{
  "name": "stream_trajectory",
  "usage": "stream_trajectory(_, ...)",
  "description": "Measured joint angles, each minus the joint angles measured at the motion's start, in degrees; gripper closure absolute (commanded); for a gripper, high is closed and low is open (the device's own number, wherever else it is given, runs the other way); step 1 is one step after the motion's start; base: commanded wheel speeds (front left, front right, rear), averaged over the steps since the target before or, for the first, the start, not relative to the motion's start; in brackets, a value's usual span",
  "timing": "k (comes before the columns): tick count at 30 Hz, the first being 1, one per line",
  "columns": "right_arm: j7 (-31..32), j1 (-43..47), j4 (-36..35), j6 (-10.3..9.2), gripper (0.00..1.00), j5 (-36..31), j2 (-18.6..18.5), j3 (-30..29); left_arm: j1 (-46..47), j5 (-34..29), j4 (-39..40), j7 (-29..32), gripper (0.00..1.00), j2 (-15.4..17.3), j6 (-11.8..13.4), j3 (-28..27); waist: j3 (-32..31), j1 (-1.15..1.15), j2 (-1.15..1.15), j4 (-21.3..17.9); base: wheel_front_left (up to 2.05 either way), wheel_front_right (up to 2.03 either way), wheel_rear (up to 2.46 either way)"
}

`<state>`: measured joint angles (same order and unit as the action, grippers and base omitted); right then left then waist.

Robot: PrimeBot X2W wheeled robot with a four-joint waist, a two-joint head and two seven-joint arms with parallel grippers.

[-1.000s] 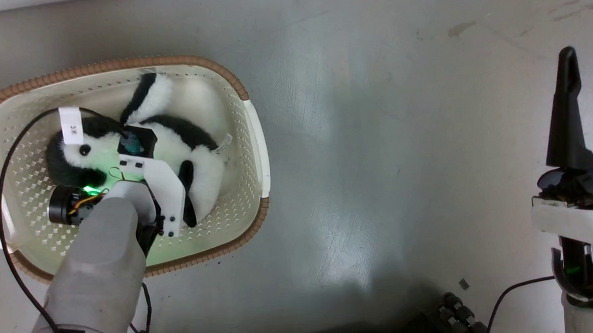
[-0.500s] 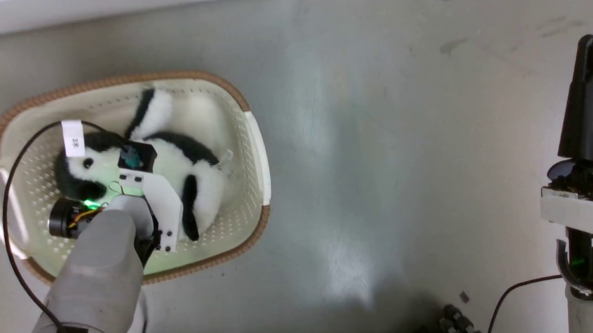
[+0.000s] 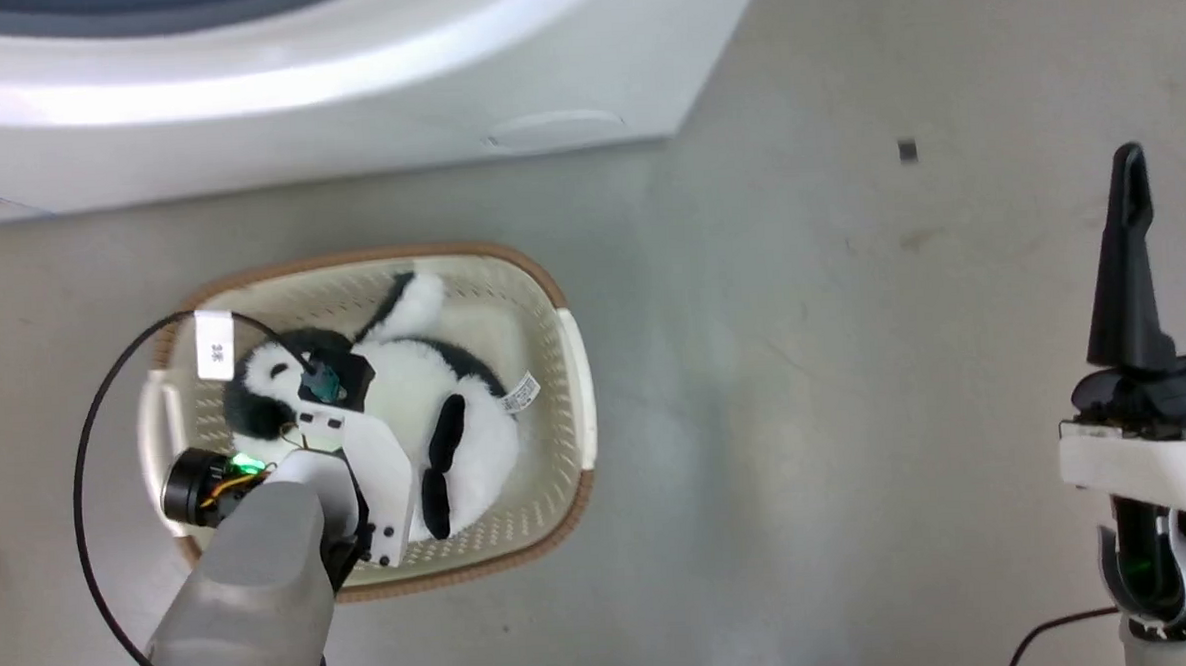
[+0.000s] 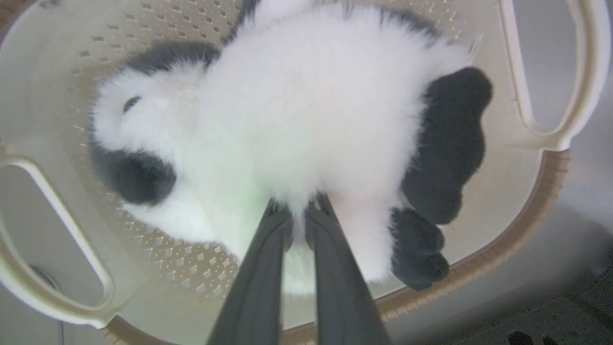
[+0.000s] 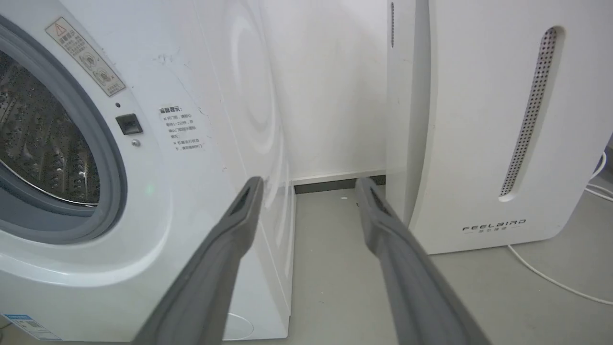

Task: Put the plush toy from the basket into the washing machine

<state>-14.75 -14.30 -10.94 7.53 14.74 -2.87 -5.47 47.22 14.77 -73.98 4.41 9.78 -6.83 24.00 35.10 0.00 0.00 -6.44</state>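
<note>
The plush toy (image 3: 410,376), fluffy white with black limbs, hangs from my left gripper (image 4: 299,211) inside the cream basket (image 3: 567,374). In the left wrist view the two dark fingers are shut, pinching white fur on the toy's (image 4: 306,110) body, with the perforated basket floor (image 4: 191,258) behind it. I cannot tell whether the toy still touches that floor. The white washing machine (image 3: 343,104) stands just beyond the basket. Its grey-gasketed porthole and steel drum (image 5: 38,143) are uncovered. My right gripper (image 3: 1175,147) is open and empty at the far right, pointing at the washer's corner (image 5: 309,184).
A plain white FEELBIRD appliance (image 5: 479,120) stands right of the washer, with a narrow gap of grey floor between them. A white cable (image 5: 550,278) lies on the floor by it. A black cable (image 3: 89,475) loops from my left wrist over the basket's left side.
The head camera has tilted up, so the washer now shows at the top and the basket looks smaller. The toy's black feet now show more plainly, to the right of my shut left gripper. The right gripper stays open.
</note>
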Motion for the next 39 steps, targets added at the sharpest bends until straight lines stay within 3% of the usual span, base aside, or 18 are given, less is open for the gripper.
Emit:
stream_trajectory(16, 0.0, 5.24, 2.55, 0.0, 0.0, -1.35, 0.01, -0.14, -5.2, 3.09, 1.59, -11.36, 1.0, -0.75, -0.42, 4.34, -14.41, 0.0, 0.0, 5.25, 0.0, 0.0, 0.0)
stream_trajectory(28, 0.0, 9.06, 3.23, 0.0, 0.0, -1.68, 0.01, -1.24, -7.14, 4.6, 4.78, -18.4, 1.0, -0.89, 0.73, 3.76, -21.35, -0.01, 0.0, 8.03, 0.0, 0.0, 0.0)
stream_trajectory(31, 0.0, 9.65, 3.27, 0.0, 0.0, -1.68, 0.01, -1.48, -7.34, 4.6, 7.66, -18.67, 1.0, -0.73, 1.66, 3.19, -22.51, -0.01, 0.0, 8.42, 0.0, 0.0, 0.0)
stream_trajectory(35, 0.0, 10.03, 3.22, 0.0, 0.0, -1.67, 0.0, -1.58, -8.98, 3.25, 25.31, -19.03, 1.0, 1.37, 5.94, -0.18, -22.84, -0.01, 0.0, 8.16, 0.0, 0.0, 0.0)
stream_trajectory(39, 0.0, 10.02, 3.14, 0.0, 0.0, -1.66, 0.01, -1.2, -9.18, 2.57, 31.25, -19.02, 1.0, 2.31, 7.6, -2.93, -22.03, 0.0, 0.0, 7.27, 0.0, 0.0, 0.0)
